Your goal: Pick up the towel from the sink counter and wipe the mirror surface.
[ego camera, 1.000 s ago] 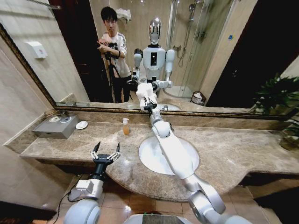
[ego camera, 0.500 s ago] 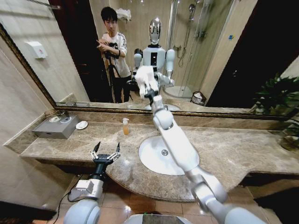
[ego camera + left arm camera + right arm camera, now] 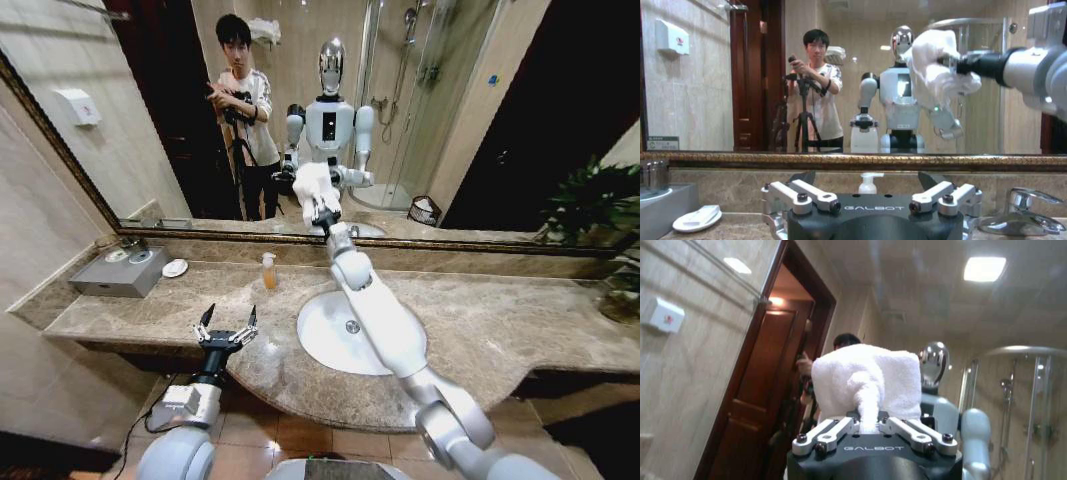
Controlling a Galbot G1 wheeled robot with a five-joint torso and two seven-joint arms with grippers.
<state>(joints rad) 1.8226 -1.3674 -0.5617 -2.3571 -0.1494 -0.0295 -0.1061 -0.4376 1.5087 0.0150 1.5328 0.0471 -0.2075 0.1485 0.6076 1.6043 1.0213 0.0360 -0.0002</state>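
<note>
My right arm reaches over the basin and presses a white towel (image 3: 314, 190) against the mirror (image 3: 480, 110), above the sink counter (image 3: 480, 320). The right gripper (image 3: 869, 429) is shut on the towel (image 3: 865, 381), which bunches between its fingers. From the left wrist view the towel (image 3: 933, 65) hangs in front of the glass at the end of the right arm. My left gripper (image 3: 225, 325) hovers open over the counter's front edge, left of the basin, with nothing between its fingers (image 3: 807, 194).
An oval white basin (image 3: 330, 335) with a chrome faucet (image 3: 1023, 212) lies under the right arm. A soap bottle (image 3: 269, 271), a soap dish (image 3: 175, 267) and a grey tray (image 3: 120, 272) stand at the back left. A potted plant (image 3: 600, 225) fills the right end.
The right gripper with the towel rose up the mirror, then came back down a little and slightly right. The left arm has not moved.
</note>
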